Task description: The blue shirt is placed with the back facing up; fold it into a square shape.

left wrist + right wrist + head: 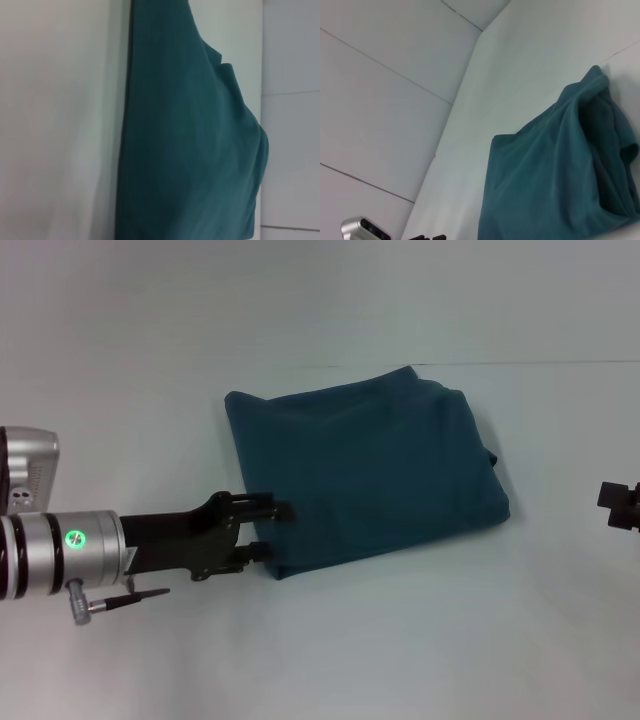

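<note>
left tool (282,531) part open at the folded blue shirt (370,475)'s edge, perhaps touching.

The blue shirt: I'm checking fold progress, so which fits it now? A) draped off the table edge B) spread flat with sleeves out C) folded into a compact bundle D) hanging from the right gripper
C: the blue shirt lies folded on the table, with the left gripper at its edge.
</note>
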Controlling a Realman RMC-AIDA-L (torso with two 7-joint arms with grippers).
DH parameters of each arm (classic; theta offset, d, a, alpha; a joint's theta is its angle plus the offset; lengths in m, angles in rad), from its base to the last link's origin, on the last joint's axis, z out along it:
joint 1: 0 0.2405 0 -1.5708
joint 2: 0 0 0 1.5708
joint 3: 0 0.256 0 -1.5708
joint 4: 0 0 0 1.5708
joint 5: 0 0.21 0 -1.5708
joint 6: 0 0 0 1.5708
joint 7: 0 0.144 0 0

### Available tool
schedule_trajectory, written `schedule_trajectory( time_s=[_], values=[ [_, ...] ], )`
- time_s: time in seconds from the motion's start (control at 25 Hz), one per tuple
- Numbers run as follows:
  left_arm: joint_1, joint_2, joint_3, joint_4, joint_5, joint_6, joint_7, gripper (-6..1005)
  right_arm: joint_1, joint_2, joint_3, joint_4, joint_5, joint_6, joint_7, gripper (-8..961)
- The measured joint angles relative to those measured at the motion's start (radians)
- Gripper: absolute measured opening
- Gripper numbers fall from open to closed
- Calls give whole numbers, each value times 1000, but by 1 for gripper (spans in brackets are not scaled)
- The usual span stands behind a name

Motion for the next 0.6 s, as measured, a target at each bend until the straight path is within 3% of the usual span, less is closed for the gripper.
schedule_trajectory(
  time_s=[0.32,0.6],
  values=[
    [61,-7,-25,-6,-31,-29,-5,598,-5,4,7,0,0,-4,0,883],
    [66,-10,-26,-53,-39,-60,5,595,-4,6,7,1,0,-3,0,883]
  ],
)
